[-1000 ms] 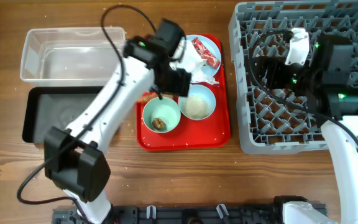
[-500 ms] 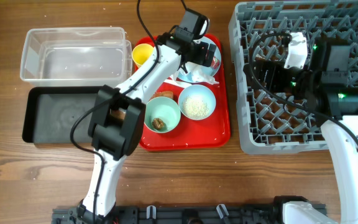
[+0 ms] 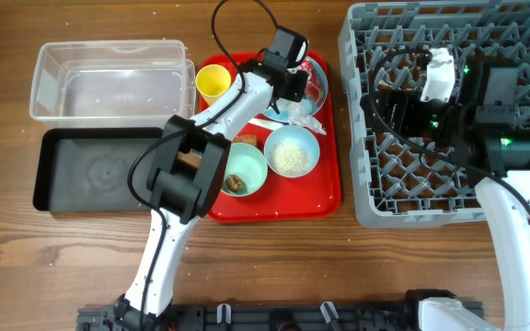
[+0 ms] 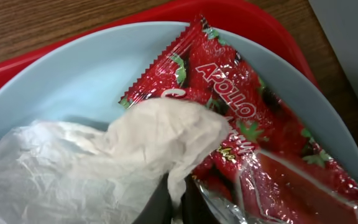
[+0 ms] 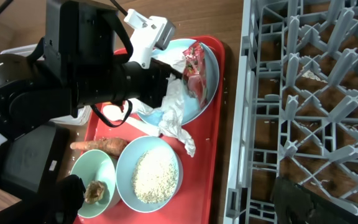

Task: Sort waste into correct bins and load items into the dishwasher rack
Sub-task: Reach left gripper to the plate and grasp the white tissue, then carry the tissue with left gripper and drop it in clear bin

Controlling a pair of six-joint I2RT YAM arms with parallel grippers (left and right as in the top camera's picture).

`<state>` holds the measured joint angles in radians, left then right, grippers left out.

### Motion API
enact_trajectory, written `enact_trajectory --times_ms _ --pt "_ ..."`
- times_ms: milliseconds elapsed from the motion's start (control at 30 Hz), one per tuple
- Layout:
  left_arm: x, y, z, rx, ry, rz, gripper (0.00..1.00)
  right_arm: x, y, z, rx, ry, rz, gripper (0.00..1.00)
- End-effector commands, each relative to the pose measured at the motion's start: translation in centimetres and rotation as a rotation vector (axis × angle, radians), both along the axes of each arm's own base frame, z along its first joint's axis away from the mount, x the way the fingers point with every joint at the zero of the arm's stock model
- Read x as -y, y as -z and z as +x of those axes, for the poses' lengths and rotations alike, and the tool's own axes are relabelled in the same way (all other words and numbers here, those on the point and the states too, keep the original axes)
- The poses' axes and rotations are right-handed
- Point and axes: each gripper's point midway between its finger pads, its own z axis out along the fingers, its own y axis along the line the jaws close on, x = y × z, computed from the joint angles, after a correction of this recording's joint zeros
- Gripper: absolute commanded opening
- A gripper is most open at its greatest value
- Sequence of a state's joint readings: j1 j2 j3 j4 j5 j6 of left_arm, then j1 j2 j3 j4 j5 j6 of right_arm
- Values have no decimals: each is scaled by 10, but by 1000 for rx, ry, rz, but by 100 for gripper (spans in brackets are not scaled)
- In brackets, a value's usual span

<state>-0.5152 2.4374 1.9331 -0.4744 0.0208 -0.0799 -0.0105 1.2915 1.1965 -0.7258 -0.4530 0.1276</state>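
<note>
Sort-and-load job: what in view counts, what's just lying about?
Job: napkin, wrapper, carrot stick, brown lump, lump bowl, rice, rice bowl, plate, yellow cup, clear tub, black tub, rack.
Lying about: red tray, table.

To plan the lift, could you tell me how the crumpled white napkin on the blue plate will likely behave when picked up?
The crumpled napkin looks thin and floppy, so it will probably sag and trail. It overlaps the red wrapper, which may drag along.

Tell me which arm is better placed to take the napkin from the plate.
Left. The left tool is at the napkin on the plate; the right tool hangs over the rack.
</note>
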Motion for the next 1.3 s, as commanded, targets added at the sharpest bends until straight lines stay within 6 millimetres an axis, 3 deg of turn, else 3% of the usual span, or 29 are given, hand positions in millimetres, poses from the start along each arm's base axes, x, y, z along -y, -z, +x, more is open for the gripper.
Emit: enact_trajectory --times_ms 0,67,133,167,200,267,333,400,433,500,533,567,600,667,733,800,833,900,933,967,1100,1133,1200,1267 --pt "4 2 -4 -22 7 -12 4 -2 -8 2 16 -9 16 100" --pt "2 -44 3 30 -30 -65 4 -2 -8 2 17 -7 14 100" --pt "-5 -107 10 110 -76 -139 4 -2 -8 2 17 -7 14 100" --pt "-10 -129 11 140 -90 -164 4 -2 -9 2 18 -7 14 100" --pt "-22 -177 13 204 -120 -216 4 -2 -9 2 20 -7 13 100" --pt "-47 -238 11 294 -153 -264 4 -2 -10 4 29 -7 13 100" --pt "-78 -275 5 338 -195 -277 4 -2 -11 4 33 -7 13 100" --pt "-131 -298 3 364 -293 -248 4 -2 -11 5 34 -7 13 100" --pt "-152 -300 6 369 -340 -226 4 -2 -11 5 35 -7 13 100" --pt "-218 -292 13 358 -480 -159 4 -2 -12 5 39 -6 14 100" --pt "-234 -285 16 345 -512 -141 4 -2 -12 6 40 -6 14 100" --pt "-269 -271 18 308 -580 -113 4 -2 -13 6 42 -5 15 100" --pt "-289 -259 20 282 -618 -97 4 -2 -13 6 42 -6 15 100" --pt "-323 -231 27 233 -681 -72 4 -2 -13 6 41 -5 16 100" --pt "-353 -178 35 139 -736 -36 4 -2 -13 6 41 -5 17 100" --pt "-365 -142 35 62 -759 -13 4 -2 -12 5 35 -3 23 100" --pt "-368 -120 27 -9 -766 7 19 -2 -12 5 31 -2 23 100" --pt "-368 -111 18 -59 -766 22 82 -2 -12 5 31 -2 23 100" --pt "-368 -114 16 -59 -766 22 97 -2 -12 5 34 -2 23 100" --pt "-368 -119 15 -51 -766 20 100 -2 -12 6 37 -2 23 100" --pt "-361 -186 9 68 -747 -40 100 -2 -13 6 37 -2 23 100" --pt "-345 -206 7 94 -681 -100 100 -2 -13 6 38 -3 23 100" --pt "-294 -235 3 120 -474 -210 100 -2 -14 7 43 -3 22 100" --pt "-262 -236 2 120 -393 -217 100 -2 -14 7 45 -3 22 100"
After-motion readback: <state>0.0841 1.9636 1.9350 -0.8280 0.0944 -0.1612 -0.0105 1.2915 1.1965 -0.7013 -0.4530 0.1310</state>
